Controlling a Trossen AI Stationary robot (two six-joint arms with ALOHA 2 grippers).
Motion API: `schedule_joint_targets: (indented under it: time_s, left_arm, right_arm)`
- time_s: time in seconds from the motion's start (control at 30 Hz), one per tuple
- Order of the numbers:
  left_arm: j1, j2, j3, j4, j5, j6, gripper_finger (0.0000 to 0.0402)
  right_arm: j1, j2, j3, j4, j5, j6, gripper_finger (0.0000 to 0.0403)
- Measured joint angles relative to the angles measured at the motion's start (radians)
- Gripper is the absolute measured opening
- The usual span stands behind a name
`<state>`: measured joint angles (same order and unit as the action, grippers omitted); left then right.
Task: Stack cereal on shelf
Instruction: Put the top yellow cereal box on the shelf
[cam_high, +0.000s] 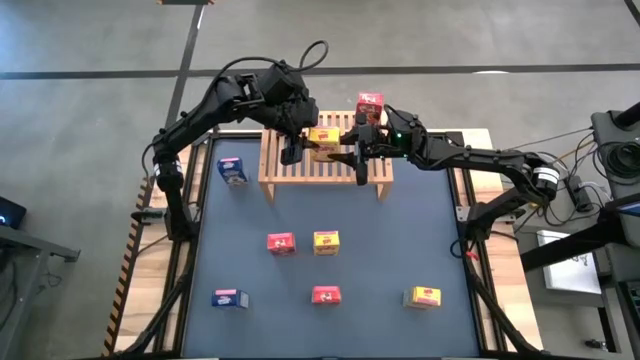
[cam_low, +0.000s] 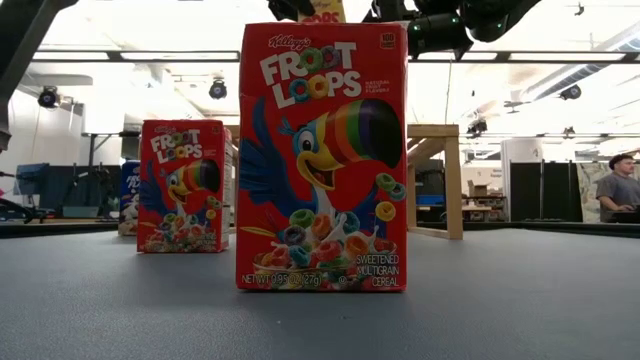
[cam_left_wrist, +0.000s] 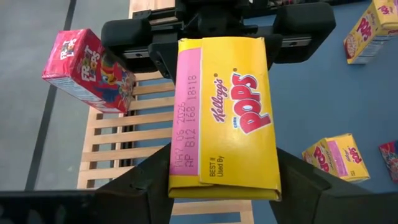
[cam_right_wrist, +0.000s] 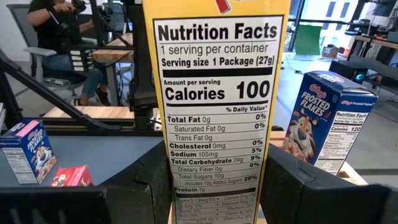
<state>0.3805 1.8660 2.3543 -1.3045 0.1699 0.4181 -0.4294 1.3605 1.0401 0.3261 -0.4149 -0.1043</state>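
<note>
A yellow Pops cereal box (cam_high: 323, 140) is held upright over the wooden slatted shelf (cam_high: 325, 172) between both grippers. My left gripper (cam_high: 293, 152) is shut on it from the left, and my right gripper (cam_high: 358, 150) is shut on it from the right. The left wrist view shows the box's top panel (cam_left_wrist: 224, 112). The right wrist view shows its nutrition panel (cam_right_wrist: 214, 112). Its bottom is hidden. A red box (cam_high: 370, 103) stands at the shelf's far right corner. A blue Frosted Flakes box (cam_right_wrist: 323, 118) stands on the mat left of the shelf. My left gripper pinches the yellow box between its two fingers, on the two broad faces at the end of the top panel (cam_left_wrist: 180, 183) nearest it. The fingers (cam_left_wrist: 146, 183) slant down from the upper left. The box stays upright. My right gripper pinches the same box between its two fingers, on the two broad faces beside the nutrition panel (cam_right_wrist: 180, 193). The fingers (cam_right_wrist: 280, 186) come about level from the table's right. Its fingers also show at the far end of the top panel (cam_left_wrist: 273, 46).
Loose boxes stand on the blue mat: blue (cam_high: 232, 170) left of the shelf, red (cam_high: 281, 243) and yellow (cam_high: 326, 241) mid-table, blue (cam_high: 229, 298), red (cam_high: 325, 295) and yellow (cam_high: 423, 296) near the front. A person (cam_low: 620, 190) sits beyond the table.
</note>
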Motion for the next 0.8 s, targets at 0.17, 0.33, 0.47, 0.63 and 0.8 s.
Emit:
schedule_joint_targets:
  time_s: [0.17,0.33,0.47,0.63,0.8]
  left_arm:
    - [0.000,0.000,0.000,0.004,0.000,-0.064,0.0191]
    - [0.000,0.000,0.000,0.005,0.000,-0.065,0.0191]
    - [0.000,0.000,0.000,0.005,-0.005,-0.065,0.0191]
    - [0.001,0.000,0.000,0.004,-0.007,-0.059,0.0191]
    - [0.001,0.000,0.000,0.003,-0.007,-0.057,0.0191]
  right_arm:
    - [0.000,0.000,0.000,0.008,-0.001,-0.001,0.0171]
    - [0.001,0.001,0.000,0.013,-0.003,-0.006,0.0193]
    - [0.001,0.001,0.000,0.016,0.000,-0.002,0.0223]
    - [0.002,0.001,0.000,0.017,0.026,-0.002,0.0251]
    - [0.002,0.001,0.000,0.017,0.028,-0.004,0.0265]
